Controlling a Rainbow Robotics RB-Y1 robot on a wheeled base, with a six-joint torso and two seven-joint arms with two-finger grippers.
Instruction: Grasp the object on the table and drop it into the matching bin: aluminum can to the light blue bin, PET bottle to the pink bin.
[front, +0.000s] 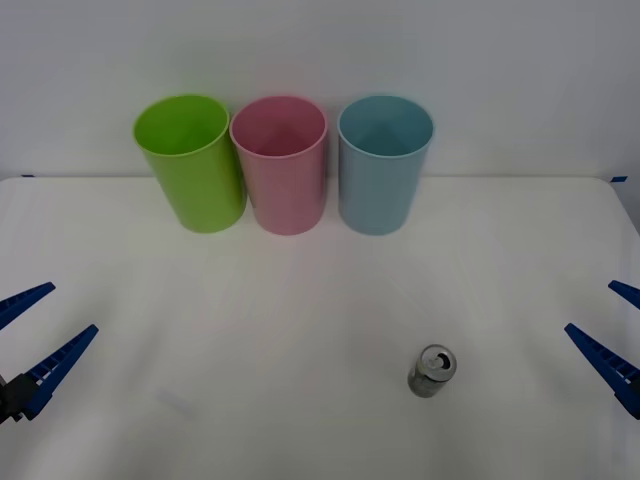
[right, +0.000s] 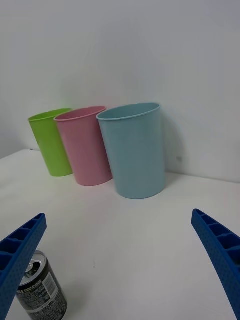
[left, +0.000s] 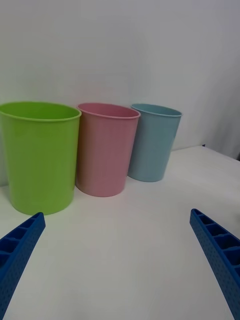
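Silver can (front: 433, 370) upright on the white table (front: 300, 380), nearer the right side.
Green bin (front: 190, 160), pink bin (front: 281, 163) and blue bin (front: 383, 163) line the far edge; left gripper (front: 28, 335) and right gripper (front: 612, 330) both spread wide, holding nothing.

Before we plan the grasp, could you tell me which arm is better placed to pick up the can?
Right, probably. The can stands on the table's right half, nearer the open right gripper; the open left gripper waits at the far left.
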